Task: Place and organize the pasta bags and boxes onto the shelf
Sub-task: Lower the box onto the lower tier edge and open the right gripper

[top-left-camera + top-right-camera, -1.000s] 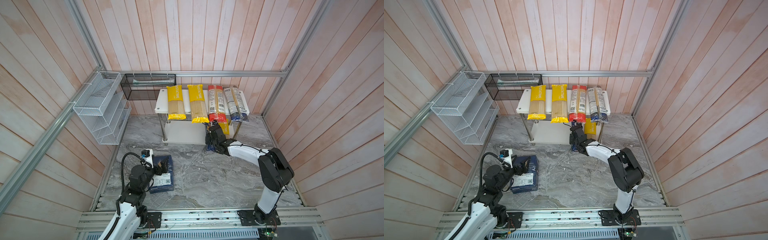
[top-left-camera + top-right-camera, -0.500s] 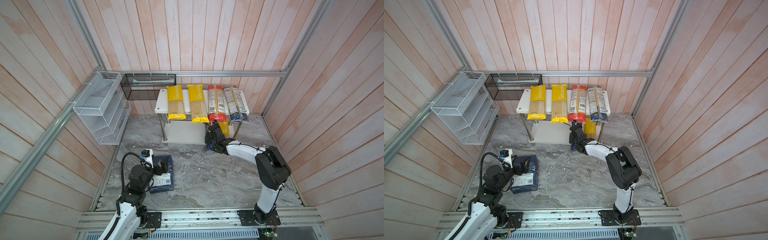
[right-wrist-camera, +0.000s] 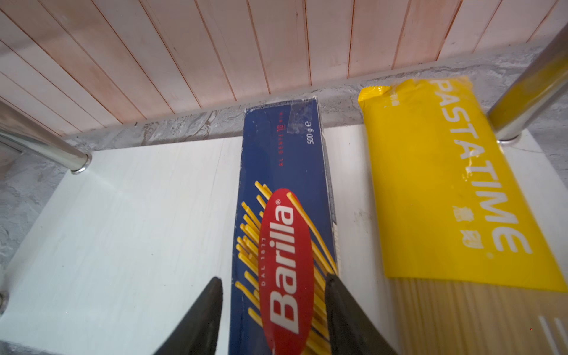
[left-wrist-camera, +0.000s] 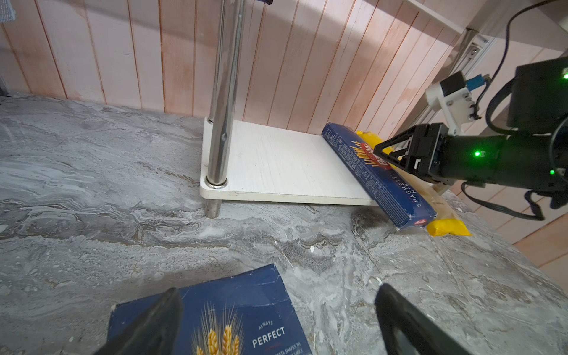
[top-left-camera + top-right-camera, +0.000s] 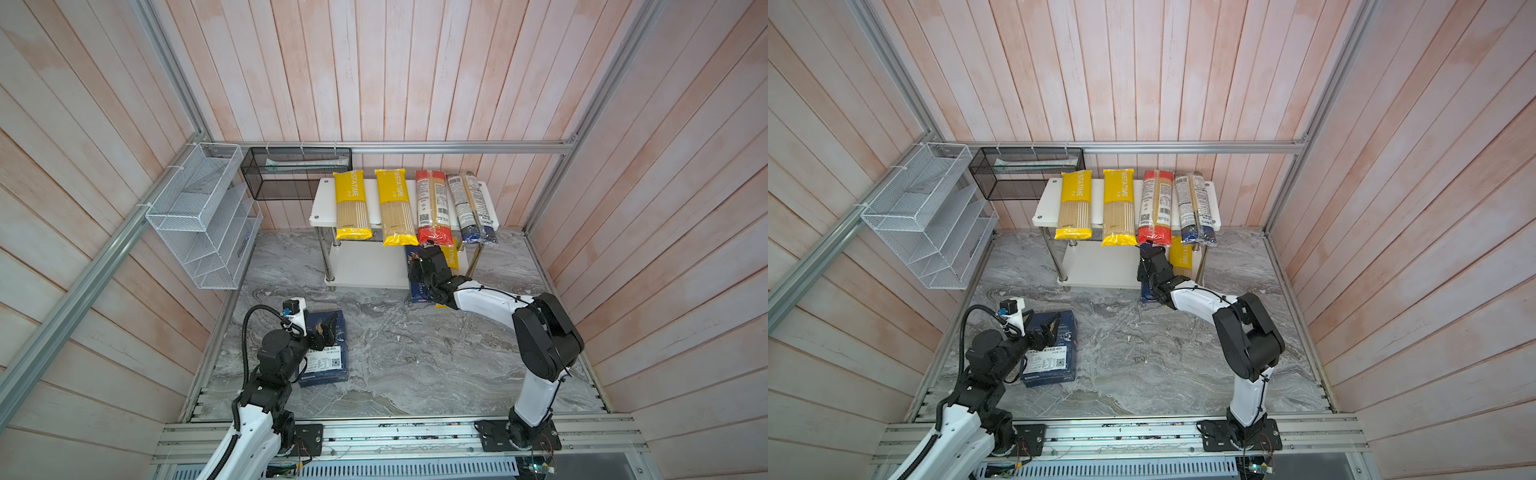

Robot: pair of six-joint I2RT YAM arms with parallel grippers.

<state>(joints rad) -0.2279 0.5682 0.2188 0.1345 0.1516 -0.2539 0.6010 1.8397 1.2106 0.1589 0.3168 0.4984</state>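
Note:
The narrow blue Barilla spaghetti box (image 3: 282,172) lies lengthwise on the shelf's lower white board (image 3: 138,215), its near end jutting over the floor (image 4: 399,203). My right gripper (image 3: 272,279) straddles it with the jaws open, a white gap showing beside one finger. A yellow PASTATIME bag (image 3: 445,184) lies next to the box. Two yellow bags (image 5: 351,203), a red-ended bag (image 5: 432,208) and a blue-ended bag (image 5: 473,208) rest on the top board (image 5: 324,203). The wide blue box (image 5: 328,353) lies flat on the floor under my open left gripper (image 4: 278,292).
A white wire-mesh rack (image 5: 203,216) hangs on the left wall and a black mesh basket (image 5: 297,174) on the back rail. The shelf's chrome leg (image 4: 224,92) stands at the lower board's front left corner. The grey marble floor (image 5: 415,353) lies between the arms.
The right gripper's jaws have spread apart from the narrow box, which stays on the lower board. The left arm and the wide box have not moved.

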